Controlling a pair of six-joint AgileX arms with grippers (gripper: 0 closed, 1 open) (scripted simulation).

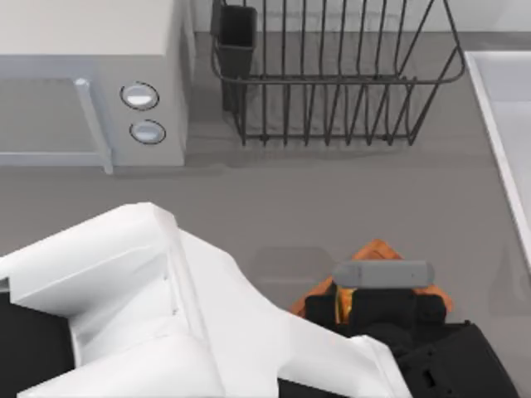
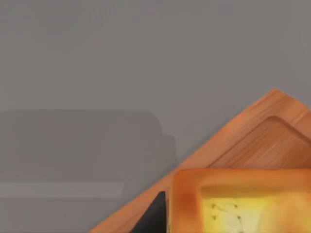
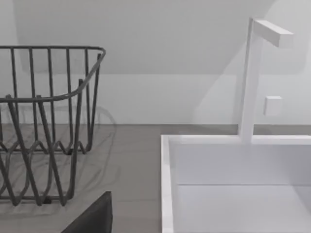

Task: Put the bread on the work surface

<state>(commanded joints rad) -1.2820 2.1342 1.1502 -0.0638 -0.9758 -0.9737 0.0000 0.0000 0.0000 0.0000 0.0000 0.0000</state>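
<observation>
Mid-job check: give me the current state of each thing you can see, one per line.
bread: over the board, right by the left gripper's dark finger; held or resting, cannot tell.
work surface: flat on the counter, under the bread.
left gripper: down over the board; open or shut, cannot tell.
dish rack: upright at the back, nothing in it.
microwave: door shut.
sink: basin bare.

The work surface [image 2: 252, 141] looks like smooth grained wood; the bread [image 2: 233, 204] has a mottled face inside a toasted crust. The rack [image 1: 332, 79] is dark wire, the bench [image 1: 332, 199] matt grey
</observation>
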